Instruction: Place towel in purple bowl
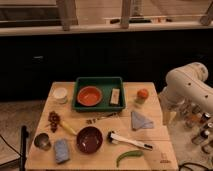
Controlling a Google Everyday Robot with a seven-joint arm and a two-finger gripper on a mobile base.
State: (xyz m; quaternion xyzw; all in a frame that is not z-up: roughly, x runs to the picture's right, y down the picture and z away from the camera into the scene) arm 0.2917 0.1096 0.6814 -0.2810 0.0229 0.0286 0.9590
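My gripper (167,117) hangs by the right edge of the table (161,146); spread or closed, I cannot tell. The towel (141,120) lies near, at my nine o'clock; the purple bowl (89,139) sits beyond it, toward eight o'clock

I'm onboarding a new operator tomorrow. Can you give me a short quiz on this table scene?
1. True or false: the towel already lies in the purple bowl.
2. What sits in the green tray beside the small block? A) orange bowl B) metal cup C) brush
3. Fill in: the hand hangs by the table's ____ edge, as pictured.
Key: 1 false; 2 A; 3 right.
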